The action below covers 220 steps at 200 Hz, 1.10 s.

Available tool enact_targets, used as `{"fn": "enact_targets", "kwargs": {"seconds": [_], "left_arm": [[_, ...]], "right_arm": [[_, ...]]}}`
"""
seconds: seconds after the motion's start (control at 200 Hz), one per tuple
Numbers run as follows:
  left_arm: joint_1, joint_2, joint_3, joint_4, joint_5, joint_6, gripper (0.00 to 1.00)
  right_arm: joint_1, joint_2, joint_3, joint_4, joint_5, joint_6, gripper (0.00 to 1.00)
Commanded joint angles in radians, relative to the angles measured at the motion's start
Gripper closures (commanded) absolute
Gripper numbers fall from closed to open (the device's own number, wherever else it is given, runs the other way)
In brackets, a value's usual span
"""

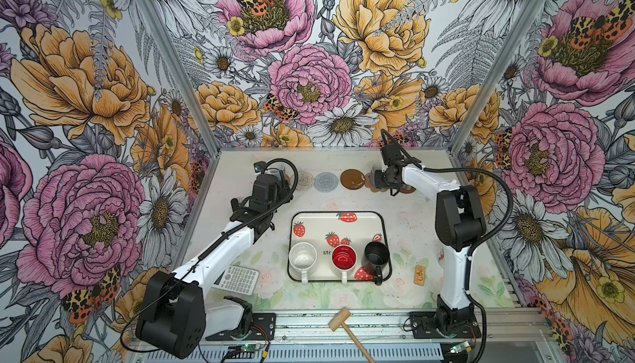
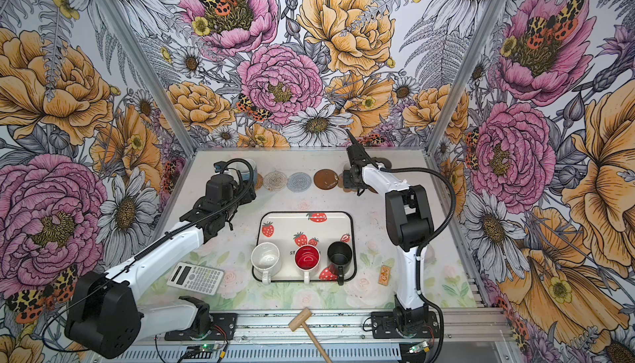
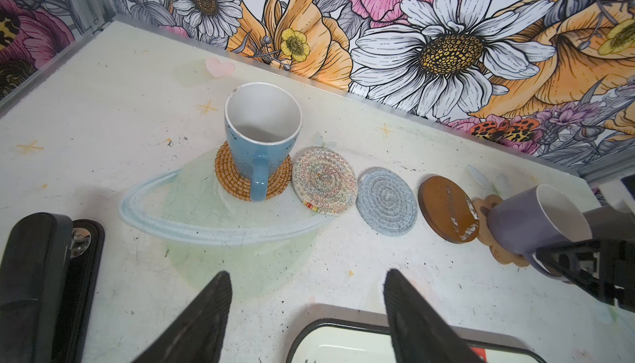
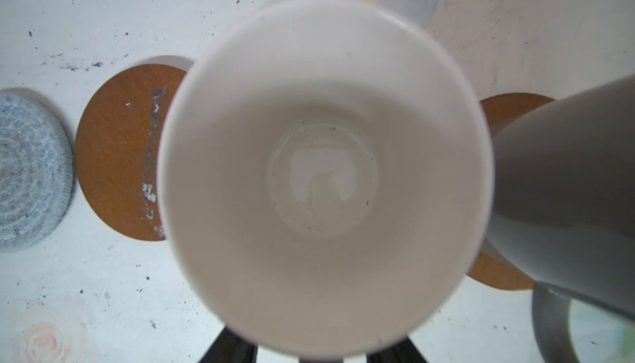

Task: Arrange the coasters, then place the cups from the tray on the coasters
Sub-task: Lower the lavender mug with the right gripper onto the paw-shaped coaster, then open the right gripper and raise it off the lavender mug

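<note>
Left fingers (image 3: 202, 320) stand wide apart and empty above the surface (image 3: 103, 103), near the blue cup (image 3: 261, 138), which stands upright on the tan coaster (image 3: 226, 172) at the left end of the row. Right fingers (image 4: 230, 349) sit at the handle side of the lavender cup (image 3: 529, 220), over the paw coaster (image 3: 494, 237). I cannot tell whether they grip it or have let go, nor whether its base is fully down. Just beyond it the grey cup (image 4: 567, 189) stands on a brown disc (image 4: 515, 107). The six coasters lie in one line along the far edge, so arranging looks done. By my reckoning about half the cups are placed. The beige coaster (image 3: 324, 181), the grey-blue coaster (image 3: 386, 201) and the second brown disc (image 3: 448, 210) are bare. Three cups wait side by side in the tray (image 1: 367, 224), handles toward the near edge: white cup (image 1: 302, 256), red-lined cup (image 1: 343, 257) and black cup (image 1: 377, 254). The tan mat is coiled, stiff-looking weave. The beige and grey-blue ones are soft rope spirals. Both discs look hard and smooth, and the bare one has a scuffed pale streak. The paw coaster has a lobed outline. The cups are glossy and tapered. The tray is smooth, cream, black-rimmed and printed with strawberries.
</note>
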Motion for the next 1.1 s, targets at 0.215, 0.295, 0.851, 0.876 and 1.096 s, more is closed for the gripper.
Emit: {"fn": "enact_targets", "kwargs": {"seconds": [0.215,0.295,0.851,0.876,1.096], "left_arm": [[0.004,-0.085,-0.007,-0.035,0.008,-0.002,0.28],[0.003,-0.109,-0.014,-0.040,0.006,-0.003,0.28],[-0.073,-0.136,0.013,-0.084,-0.059,-0.005,0.28],[-0.076,-0.134,0.015,-0.084,-0.061,-0.004,0.28],[-0.101,-0.102,0.044,-0.108,-0.075,0.003,0.28]], "right_arm": [[0.026,-0.237,-0.101,0.028,0.033,0.014,0.42],[0.060,-0.302,-0.122,0.027,0.099,0.003,0.42],[0.350,-0.617,-0.235,0.149,0.430,0.204,0.41],[0.359,-0.623,-0.250,0.155,0.443,0.217,0.41],[0.397,-0.663,-0.363,0.221,0.469,0.269,0.40]]}}
